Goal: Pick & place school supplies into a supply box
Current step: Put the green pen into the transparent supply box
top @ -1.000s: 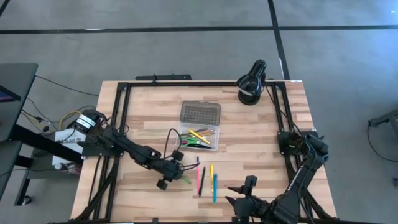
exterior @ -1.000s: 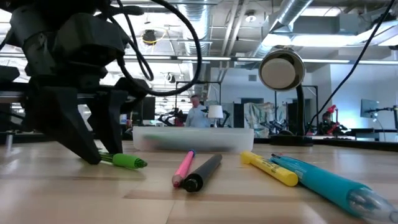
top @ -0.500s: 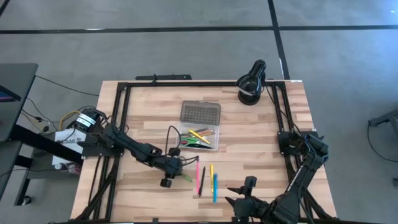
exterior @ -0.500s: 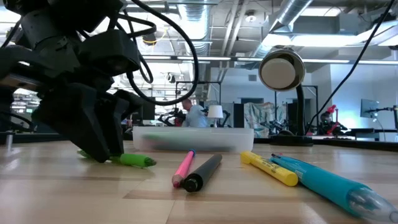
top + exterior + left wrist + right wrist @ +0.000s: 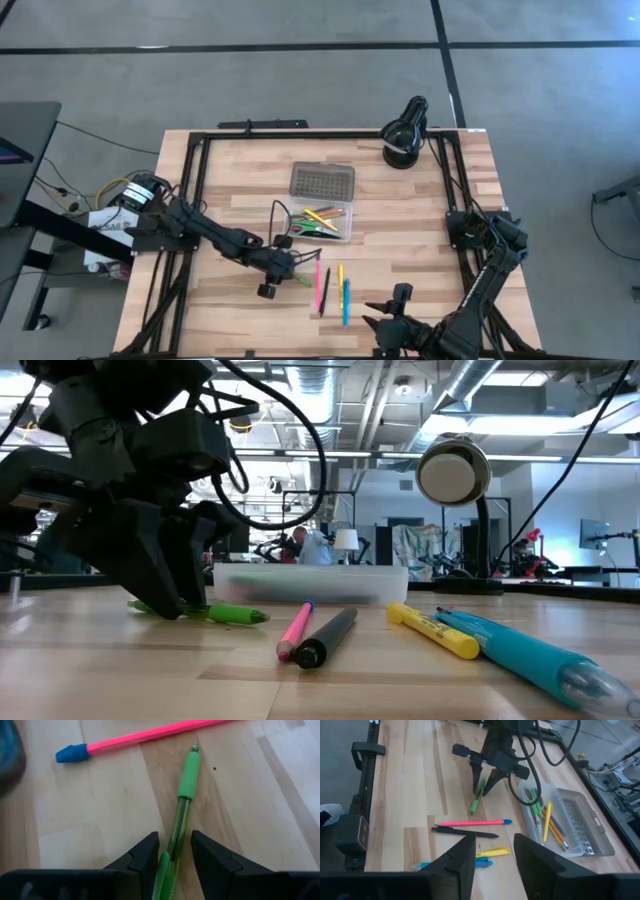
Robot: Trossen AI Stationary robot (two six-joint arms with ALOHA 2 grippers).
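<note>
Left pincer (image 5: 172,857) parted astride green pen (image 5: 181,817), bare tabletop (image 5: 100,820) alongside.

Green pen (image 5: 179,832) rear end hidden between left wrist jaws.

The supply box (image 5: 321,218) sits mid-table (image 5: 420,230), its lid (image 5: 322,182) open toward the far edge, pens and scissors (image 5: 300,229) inside. The lamp (image 5: 404,132) stands at the far right corner. Nearer than the box lie four pens side by side (image 5: 331,286). Left of them, the left hand (image 5: 283,271) straddles a pen (image 5: 182,815). The right hand (image 5: 385,318) waits at the near edge.
</note>
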